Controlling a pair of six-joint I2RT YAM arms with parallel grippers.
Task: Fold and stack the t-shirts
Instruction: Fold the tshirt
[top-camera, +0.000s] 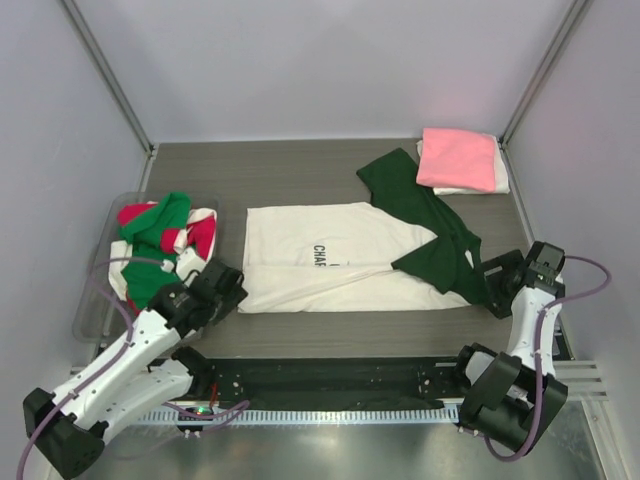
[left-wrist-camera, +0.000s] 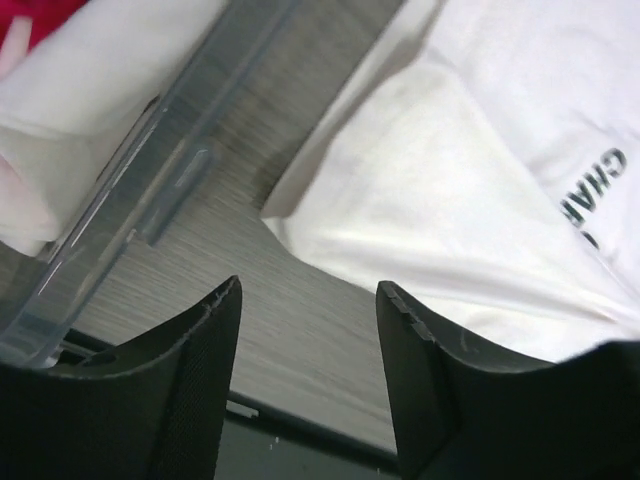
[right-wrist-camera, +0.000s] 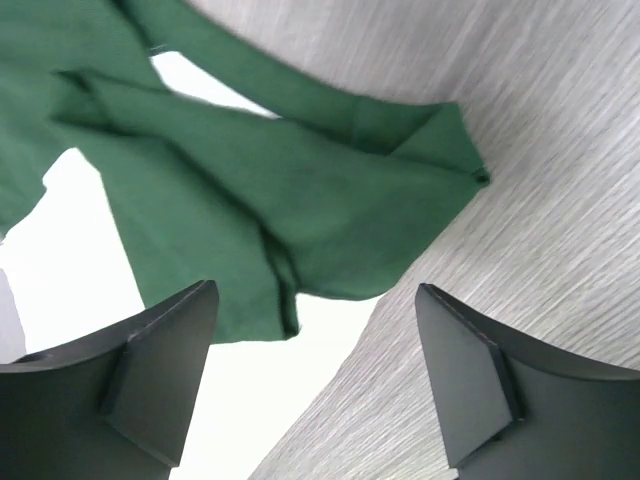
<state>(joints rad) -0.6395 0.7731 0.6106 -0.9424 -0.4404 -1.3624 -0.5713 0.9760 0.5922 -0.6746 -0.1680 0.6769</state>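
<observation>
Top external view showed us the shirt (top-camera: 300, 250) partly folded on the counter (top-camera: 290, 170), cream in the body, green in the sleeves, with black lettering across the chest. Our left pincer (top-camera: 228, 283) sat at one end of it and our right pincer (top-camera: 497, 272) at the other, just beside a green sleeve (top-camera: 445, 262).

In the left wrist view the left pincer's fingers stood well apart with nothing between them. Bare counter lay in the gap, the shirt's near corner was just ahead and to the right, and the tub (left-wrist-camera: 160, 170) stood off to the left. In the right wrist view the right pincer gaped even wider and empty. The sleeve lay just ahead of it, its edge reaching into the gap, with cream cloth beneath.

We judged the fold under way: one side of the shirt was already turned over the body, and both pincers had just let go and were moving away. A folded pink shirt (top-camera: 455, 158) lay well beyond the right pincer, and a heap (top-camera: 160, 240) waited in the tub beside the left one, so much of the task remained.

The next move, as we read it, called for the left pincer to draw back left over the tub. The right pincer would have to move to the far end of the other sleeve, by the pink shirt. It would then close on the cloth before carrying it inward over the body.
</observation>
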